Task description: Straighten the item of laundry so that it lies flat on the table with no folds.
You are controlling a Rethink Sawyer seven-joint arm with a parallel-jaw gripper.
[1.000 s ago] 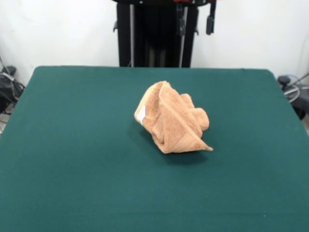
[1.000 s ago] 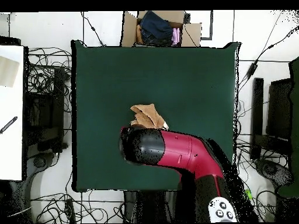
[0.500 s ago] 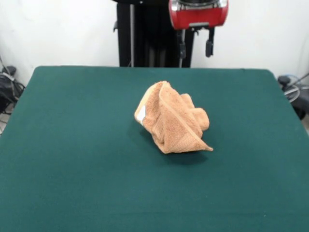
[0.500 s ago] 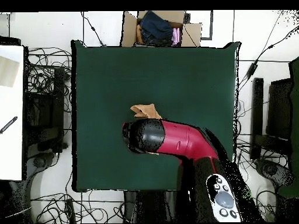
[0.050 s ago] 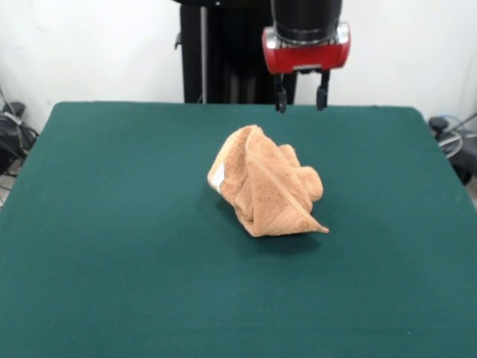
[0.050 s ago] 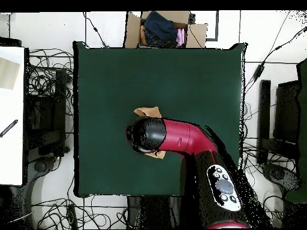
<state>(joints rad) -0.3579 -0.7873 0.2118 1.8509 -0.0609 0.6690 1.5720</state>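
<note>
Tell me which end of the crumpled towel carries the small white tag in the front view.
The left end of the towel: the white tag sits there, while the right end tapers to a pointed corner on the table.

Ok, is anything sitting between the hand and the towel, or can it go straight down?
Nothing visible is in the way. The hand hangs open above the crumpled towel, with only air between them, and the green table around the towel holds nothing else.

one towel (image 5: 264,186) lies on one table (image 5: 112,224). one arm (image 6: 186,139) hangs above them, ending in one gripper (image 5: 301,98) with two fingers (image 5: 281,100).
</note>
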